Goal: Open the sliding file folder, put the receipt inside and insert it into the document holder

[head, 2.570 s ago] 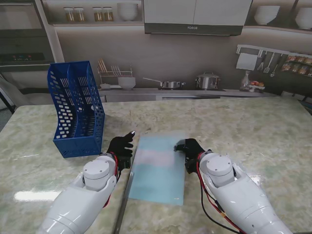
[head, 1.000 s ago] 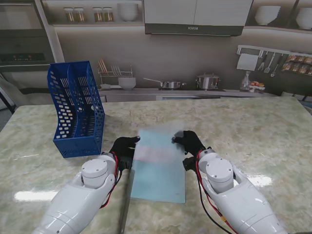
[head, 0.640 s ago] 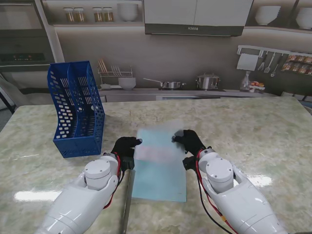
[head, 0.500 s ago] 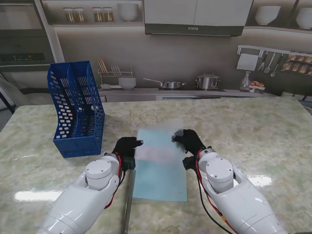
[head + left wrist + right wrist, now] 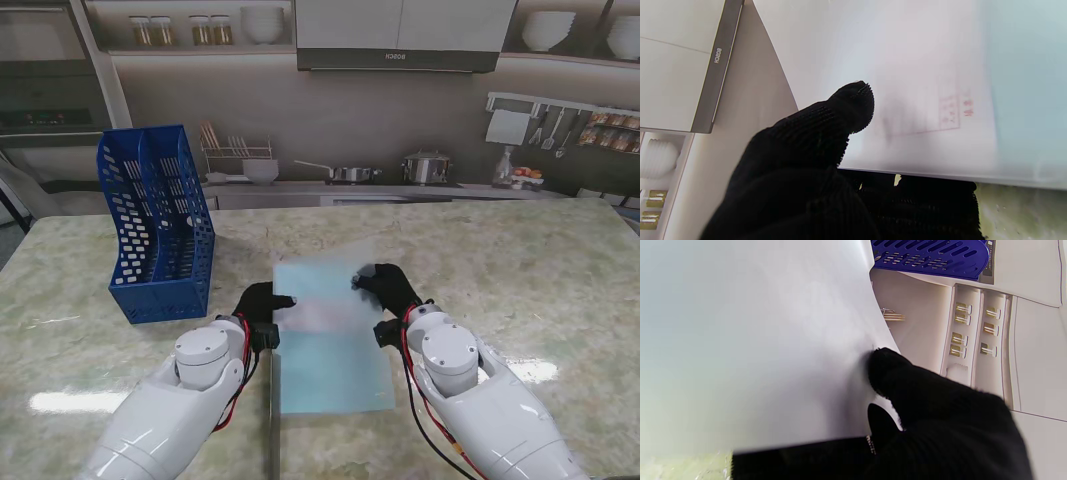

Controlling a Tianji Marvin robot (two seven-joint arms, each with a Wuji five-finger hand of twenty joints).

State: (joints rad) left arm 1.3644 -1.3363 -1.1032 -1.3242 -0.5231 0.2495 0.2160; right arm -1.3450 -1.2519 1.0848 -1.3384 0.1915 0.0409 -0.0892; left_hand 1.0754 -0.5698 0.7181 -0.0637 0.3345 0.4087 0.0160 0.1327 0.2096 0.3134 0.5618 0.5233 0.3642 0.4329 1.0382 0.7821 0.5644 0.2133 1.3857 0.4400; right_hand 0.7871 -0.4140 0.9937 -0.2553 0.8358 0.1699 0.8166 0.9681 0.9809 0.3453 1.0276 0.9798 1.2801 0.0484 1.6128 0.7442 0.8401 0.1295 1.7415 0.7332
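Lifted higher at the far end and swung a little rightward since the earlier frame: folder (image 5: 330, 340) now tilted, far edge raised off the table (image 5: 520, 270), near edge down by the arms. Thin, light, translucent blue sheet plastic; bows in both wrist views, so floppy rather than stiff, and likely slick under gloved fingers. Receipt (image 5: 940, 106) visible through the cover as a pale patch with red stamp marks, apparently already inside, though too blurred to say for sure. Best held by the two side edges near the far end, with the slide bar (image 5: 271, 420) lying loose along the near-left side. Left hand (image 5: 262, 305) part open at the left edge, thumb on top. Right hand (image 5: 388, 290) pinching the right edge, thumb likewise on top. Holder (image 5: 158, 225) upright, well apart to the left.
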